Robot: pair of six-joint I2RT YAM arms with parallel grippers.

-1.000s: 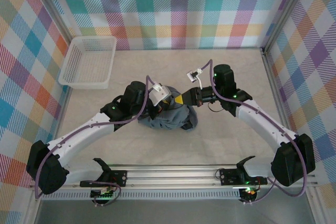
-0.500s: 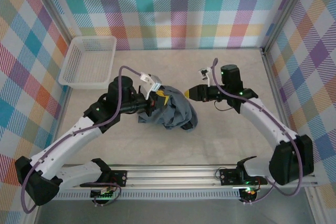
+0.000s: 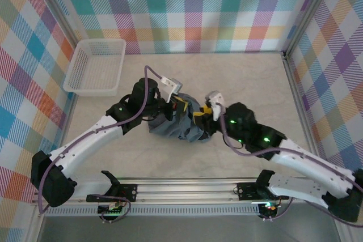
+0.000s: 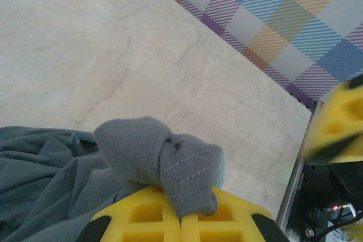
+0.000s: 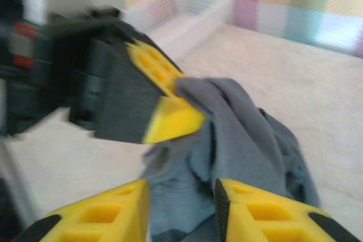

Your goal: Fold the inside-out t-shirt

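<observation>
t-shirt [image 3: 182, 127] 1 | basket [image 3: 75, 67] 1 | grippers 2 (left gripper [image 3: 180, 105], right gripper [image 3: 201, 115])

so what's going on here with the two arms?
Both arms are on the crumpled dark grey t-shirt mid-table. The left gripper is shut on a bunched bit of fabric. The right gripper is open, fingers astride another fold close by. The shirt is a heap, nothing folded yet. The white basket sits apart, far left.

Bright, even, diffuse light; faint shadow cast under t-shirt [image 3: 176, 128]. Top view sharp. Right wrist view smeared by motion blur.
</observation>
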